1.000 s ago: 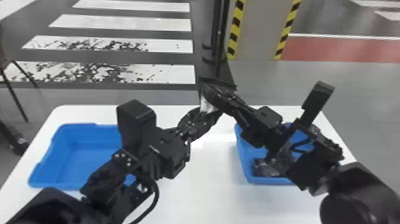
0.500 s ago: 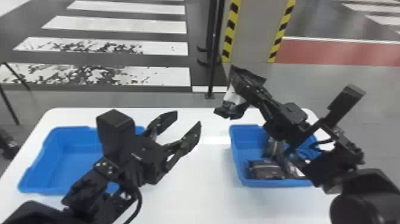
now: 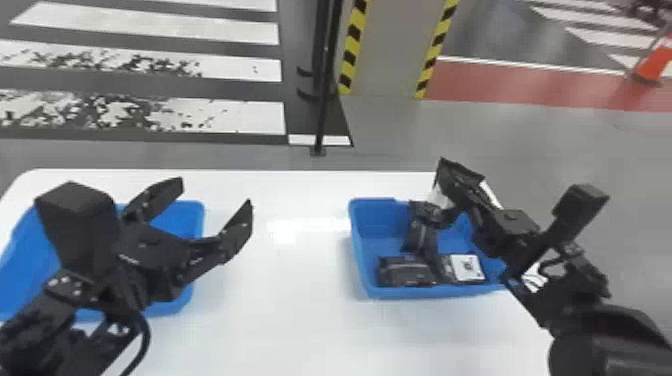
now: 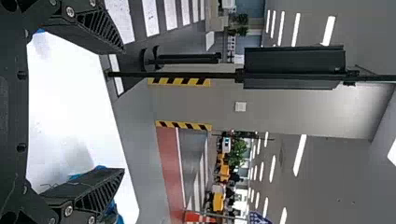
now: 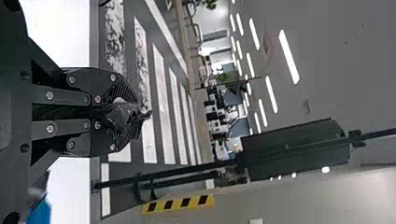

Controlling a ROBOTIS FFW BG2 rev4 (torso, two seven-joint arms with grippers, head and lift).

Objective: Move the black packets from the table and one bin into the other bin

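Black and crumpled, a packet [image 5: 122, 115] is pinched right at the tips of the right tool [image 3: 452, 184], its fingers closed up tight on it. We see that tool in the head view, up above the far part of the right blue bin [image 3: 415, 291]. Down inside the bin, more packets: a dark one [image 3: 407, 272] lying by the near wall, one with a white label [image 3: 467, 267] just to its right, and another dark one [image 3: 420, 237] farther back.

Across to the left tool [image 3: 212, 196], and its hold is empty, the two fingers spread wide with a big gap between them. It's in front of the left blue bin [image 3: 194, 220], hiding part of it, tips toward the middle. Both bins sit on the white surface [image 3: 300, 325], well apart.

Out past the far edge there's a thin black pole [image 3: 322, 110] on the floor, a pillar [image 3: 390, 50] edged in yellow and black stripes, white crossing bars [image 3: 240, 117] to the left, a red floor strip [image 3: 525, 87] to the right, and an orange cone [image 3: 652, 65] beside it.
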